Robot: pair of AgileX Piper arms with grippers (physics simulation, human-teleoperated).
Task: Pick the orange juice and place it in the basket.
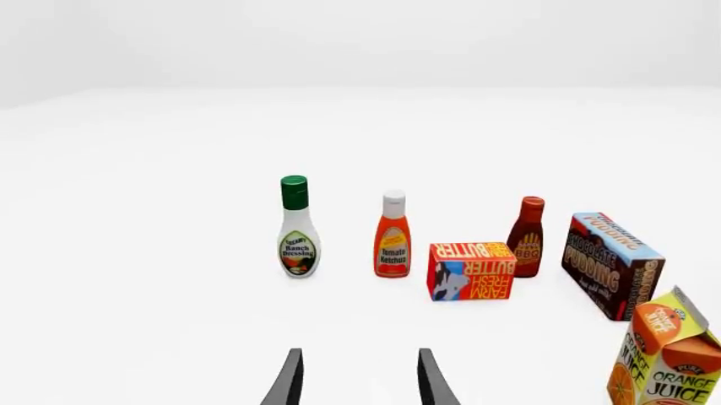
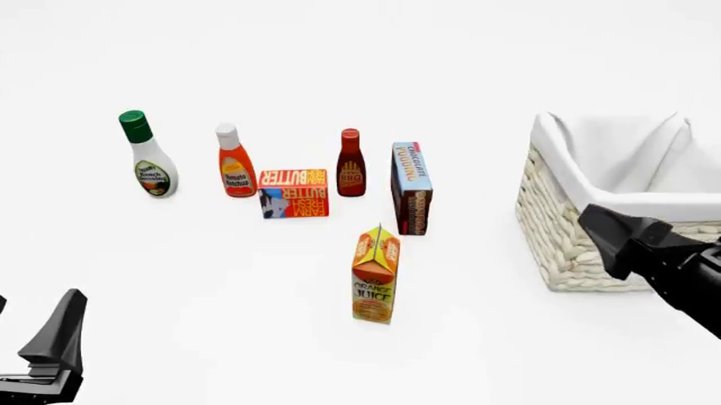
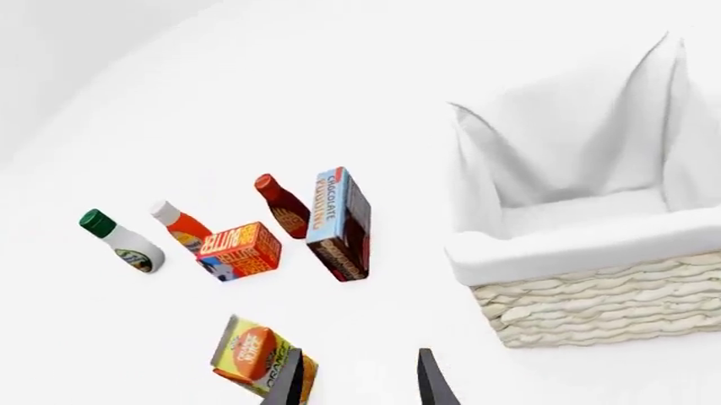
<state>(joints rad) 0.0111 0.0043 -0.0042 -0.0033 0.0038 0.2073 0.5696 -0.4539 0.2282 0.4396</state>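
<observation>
My right gripper (image 3: pixel 358 380) hangs open near the upright juice carton (image 2: pixel 376 274); a clumsy approach could topple it toward the pudding box (image 2: pixel 411 187).

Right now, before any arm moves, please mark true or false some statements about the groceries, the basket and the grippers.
1. The orange juice stands upright on the table. True.
2. The orange juice is inside the basket. False: it stands outside, to the basket's left.
3. The left gripper holds the ranch dressing. False: it is open and holds nothing.
4. The butter box lies between the ketchup and the BBQ sauce. True.
</observation>
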